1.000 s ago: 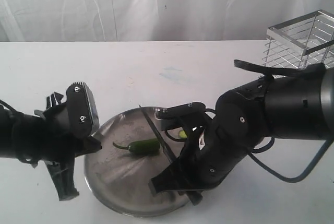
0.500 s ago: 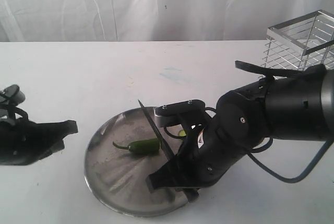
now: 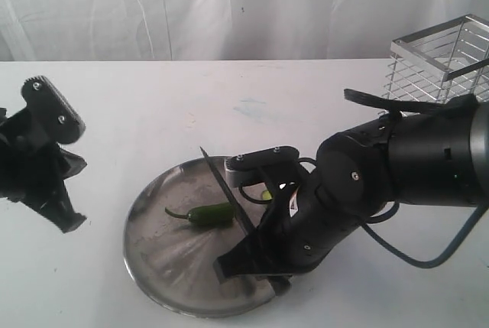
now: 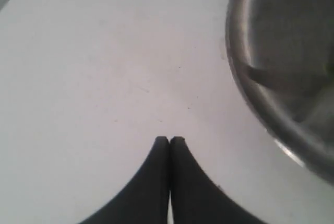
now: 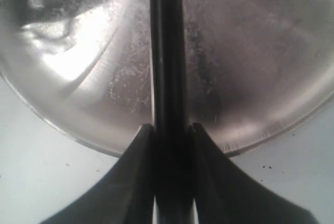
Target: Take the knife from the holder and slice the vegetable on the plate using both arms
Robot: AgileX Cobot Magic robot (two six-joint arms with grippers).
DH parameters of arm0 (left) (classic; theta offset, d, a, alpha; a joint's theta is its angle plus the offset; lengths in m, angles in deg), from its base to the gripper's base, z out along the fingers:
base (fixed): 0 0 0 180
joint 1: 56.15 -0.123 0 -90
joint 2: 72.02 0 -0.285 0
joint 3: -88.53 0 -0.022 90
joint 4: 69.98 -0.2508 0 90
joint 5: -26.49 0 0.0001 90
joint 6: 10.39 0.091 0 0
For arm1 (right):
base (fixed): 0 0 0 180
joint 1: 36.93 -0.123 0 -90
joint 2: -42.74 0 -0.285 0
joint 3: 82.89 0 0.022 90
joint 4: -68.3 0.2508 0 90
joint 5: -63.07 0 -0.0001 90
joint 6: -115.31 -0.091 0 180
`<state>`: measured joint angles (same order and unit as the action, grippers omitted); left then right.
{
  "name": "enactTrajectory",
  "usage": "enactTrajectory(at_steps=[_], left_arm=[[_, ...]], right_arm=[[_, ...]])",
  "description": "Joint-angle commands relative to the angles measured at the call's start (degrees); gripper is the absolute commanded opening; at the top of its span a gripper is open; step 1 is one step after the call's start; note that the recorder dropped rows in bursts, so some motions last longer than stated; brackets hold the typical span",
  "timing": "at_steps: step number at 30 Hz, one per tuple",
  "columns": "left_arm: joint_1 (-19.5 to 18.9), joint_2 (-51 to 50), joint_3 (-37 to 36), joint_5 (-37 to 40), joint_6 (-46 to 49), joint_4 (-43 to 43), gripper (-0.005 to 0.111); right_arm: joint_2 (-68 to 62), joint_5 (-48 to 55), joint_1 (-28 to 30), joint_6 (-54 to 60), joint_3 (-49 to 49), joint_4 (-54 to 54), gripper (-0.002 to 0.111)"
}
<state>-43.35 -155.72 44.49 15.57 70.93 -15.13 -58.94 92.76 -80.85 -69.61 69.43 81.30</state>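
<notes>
The dark green chili pepper (image 3: 205,214) lies left of centre on the scuffed metal plate (image 3: 141,255), stem pointing left. The knife (image 3: 227,190) slants over the plate just right of the pepper, blade tip up and back, its black handle clamped in my right gripper (image 3: 256,255). In the right wrist view the knife (image 5: 166,51) runs straight out between the fingers of the right gripper (image 5: 168,127) over the plate (image 5: 250,51). My left gripper (image 3: 70,223) hangs over bare table left of the plate. Its fingers are pressed together and hold nothing (image 4: 169,139), with the plate's rim (image 4: 245,96) off to one side.
The chrome wire holder (image 3: 443,56) stands at the back right corner, behind the right arm. A small green cut slice (image 3: 266,196) lies on the plate beside the right gripper. White tabletop surrounds the plate; a white curtain hangs behind.
The left arm has pulled away from the plate's left edge to the far left and turned upward. The right arm and knife have barely moved.
</notes>
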Motion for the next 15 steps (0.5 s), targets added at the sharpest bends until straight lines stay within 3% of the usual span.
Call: enactTrajectory(at_steps=[1,5,9,12,15], left_arm=[[-0.89,0.46,0.14,-2.43,-18.04,14.73,0.0],[-4.37,0.46,-0.11,6.27,-26.29,30.68,0.0],[-7.36,0.46,-3.12,14.76,-42.73,45.09,0.0],[-8.13,0.66,-5.77,15.97,-65.73,45.09,0.0],[-8.13,1.76,-9.7,11.3,-91.09,45.09,0.0]], right_arm=[[0.48,-0.12,-0.01,0.7,-0.3,0.49,0.0],[0.48,0.51,-0.01,0.2,-0.3,0.64,0.0],[0.48,0.64,-0.01,-0.37,-0.3,0.64,0.0],[0.48,2.21,-0.01,-0.37,-0.3,0.96,0.0],[0.48,5.0,-0.01,-0.37,-0.3,0.96,0.0]])
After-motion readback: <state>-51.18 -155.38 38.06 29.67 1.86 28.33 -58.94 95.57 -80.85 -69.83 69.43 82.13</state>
